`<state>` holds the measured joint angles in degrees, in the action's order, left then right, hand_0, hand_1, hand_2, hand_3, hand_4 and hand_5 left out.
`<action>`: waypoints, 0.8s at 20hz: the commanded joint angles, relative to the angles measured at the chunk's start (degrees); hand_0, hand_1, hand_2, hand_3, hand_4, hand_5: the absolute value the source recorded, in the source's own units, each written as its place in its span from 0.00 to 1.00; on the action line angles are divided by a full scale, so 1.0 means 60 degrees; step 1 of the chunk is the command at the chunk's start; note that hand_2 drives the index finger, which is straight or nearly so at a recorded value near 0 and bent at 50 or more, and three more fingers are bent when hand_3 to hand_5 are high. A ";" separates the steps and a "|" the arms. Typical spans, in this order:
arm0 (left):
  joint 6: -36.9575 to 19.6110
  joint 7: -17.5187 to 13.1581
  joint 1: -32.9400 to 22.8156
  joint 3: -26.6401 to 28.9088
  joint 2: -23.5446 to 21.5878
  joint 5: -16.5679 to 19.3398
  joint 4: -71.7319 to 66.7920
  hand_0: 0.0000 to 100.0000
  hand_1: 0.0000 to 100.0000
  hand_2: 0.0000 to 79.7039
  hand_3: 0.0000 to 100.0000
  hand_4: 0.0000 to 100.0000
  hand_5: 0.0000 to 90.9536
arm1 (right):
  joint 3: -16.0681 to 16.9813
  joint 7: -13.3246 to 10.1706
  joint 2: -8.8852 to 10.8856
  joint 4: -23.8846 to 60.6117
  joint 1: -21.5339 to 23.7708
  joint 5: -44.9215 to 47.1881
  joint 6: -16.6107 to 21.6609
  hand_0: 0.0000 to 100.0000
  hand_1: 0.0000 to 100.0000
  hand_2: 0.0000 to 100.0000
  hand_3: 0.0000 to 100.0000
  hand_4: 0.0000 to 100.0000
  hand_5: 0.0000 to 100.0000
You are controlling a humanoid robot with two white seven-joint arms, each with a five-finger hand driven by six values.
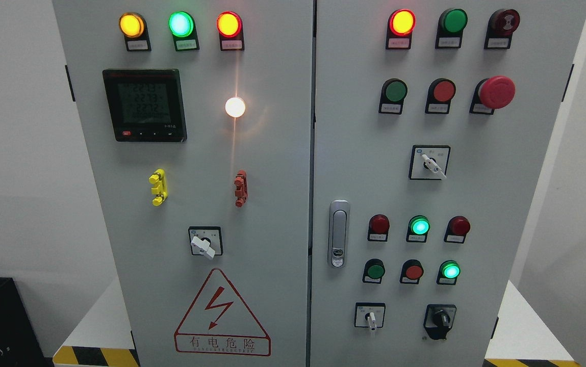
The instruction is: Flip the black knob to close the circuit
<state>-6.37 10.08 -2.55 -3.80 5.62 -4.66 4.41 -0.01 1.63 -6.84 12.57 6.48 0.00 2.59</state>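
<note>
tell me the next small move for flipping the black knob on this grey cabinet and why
Probably bring one hand up into view toward the black rotary knob at the lower right of the grey metal cabinet's right door. Neither hand shows in the head view, so nothing is near the knob yet. It sits right of the small white-handled selector switch, below the lit green round button.

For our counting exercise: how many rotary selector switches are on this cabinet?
4. White-handled switch low on the left door; white-handled switch mid right door; small white-handled switch at the right door's bottom; black knob beside it. None seem hidden.
</note>
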 commanded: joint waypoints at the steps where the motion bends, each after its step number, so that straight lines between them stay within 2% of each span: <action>1: -0.0007 -0.0010 0.0000 0.0003 0.0000 0.0000 -0.0002 0.12 0.56 0.00 0.00 0.00 0.00 | -0.0144 0.0197 0.0012 -0.0586 -0.0113 0.0205 0.0008 0.00 0.00 0.00 0.00 0.00 0.00; 12: -0.0007 0.0004 0.0000 0.0003 0.0000 0.0000 -0.0002 0.12 0.56 0.00 0.00 0.00 0.00 | -0.0173 0.0212 0.0056 -0.0601 -0.0127 0.0205 0.0037 0.00 0.00 0.00 0.00 0.00 0.00; 16: -0.0007 -0.0010 0.0000 0.0003 0.0000 0.0000 -0.0002 0.12 0.56 0.00 0.00 0.00 0.00 | -0.0174 0.0357 0.0027 -0.0615 -0.0142 0.0219 0.0081 0.00 0.00 0.00 0.00 0.00 0.00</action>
<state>-6.37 10.06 -2.55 -3.80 5.63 -4.66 4.41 0.00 3.22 -6.64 9.82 5.73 0.00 2.90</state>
